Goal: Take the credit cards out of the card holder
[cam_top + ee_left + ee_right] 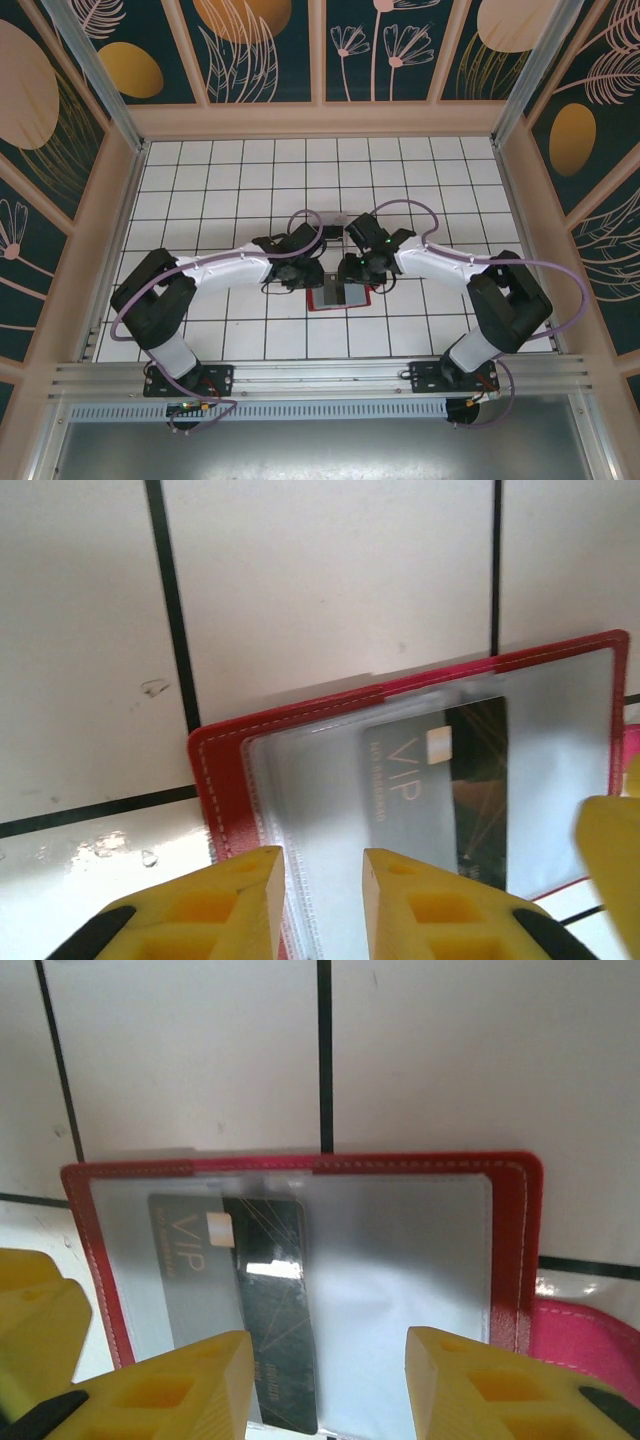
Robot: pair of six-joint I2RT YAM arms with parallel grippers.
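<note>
Over holder (515, 1250), pin edge with parted left gripper (322, 870), tease card (250, 1290) out with parted right gripper (330, 1350) (gently, likely snug).

Open tile on the desk (220, 175) stretches behind and out to both flanks, so either arm has wide room to swing away from the middle. The tight spot is the centre: my left gripper (322, 905) and my right gripper (325, 1390) hang close together over the open card holder (515, 1250), jaws apart. In each wrist view the other gripper's yellow finger (612, 865) pokes in at the edge, so there is little room to move sideways toward each other. The holder lies flat on the tiles, and its clear sleeve (400, 1260) lies over the dark card (270, 1290). Panelled walls (320, 120) fence the desk on three sides.
</note>
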